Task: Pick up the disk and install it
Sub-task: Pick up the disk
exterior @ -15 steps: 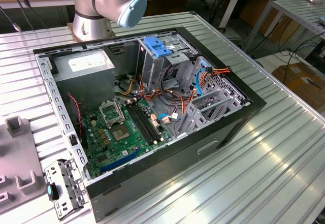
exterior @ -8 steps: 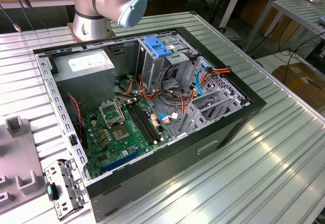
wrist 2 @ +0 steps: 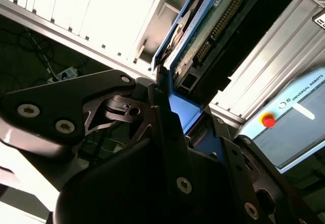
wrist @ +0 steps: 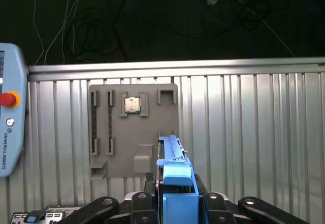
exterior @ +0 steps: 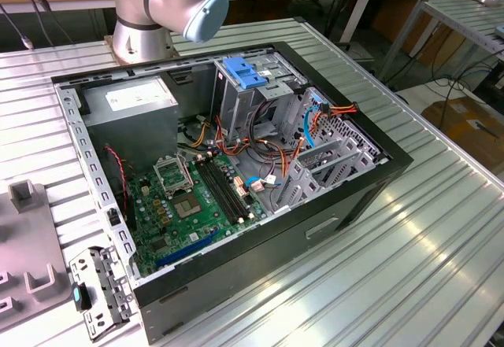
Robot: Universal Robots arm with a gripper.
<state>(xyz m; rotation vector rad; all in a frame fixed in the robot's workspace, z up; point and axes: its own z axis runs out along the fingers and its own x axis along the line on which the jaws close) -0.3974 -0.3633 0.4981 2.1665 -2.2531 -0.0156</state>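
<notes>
— What did the bench look like?

— A ribbed aluminium table [exterior: 409, 268] carried an open black steel computer case [exterior: 260, 272], its green motherboard [exterior: 197, 197] bare. In the exterior view a tall grey metal drive cage [exterior: 236, 107] with a blue latch stood at one o'clock of the board. The arm's silver base [exterior: 142, 32] was at eleven o'clock of the case, and a flat grey plastic fixture plate [exterior: 39, 229] at eight o'clock.

— And the disk?

— The flat silver-grey hard disk with bright blue plastic rails [wrist: 175, 176] was off the table, carried by the black two-finger gripper [wrist: 175, 203]. Its jaws were clamped on one short end.

— Why by the end?

— I'd judge it left the rest of the body free to slide into a bay, with no fingers in the way.

— Which way did it point?

— Its long axis ran straight out from the gripper, away from the wrist. In the first wrist view it was edge-on, a blue rail toward the camera. In the second wrist view the disk [wrist 2: 213, 31] showed its green circuit-board face and connector row. By my reading it was not yet installed.
</notes>
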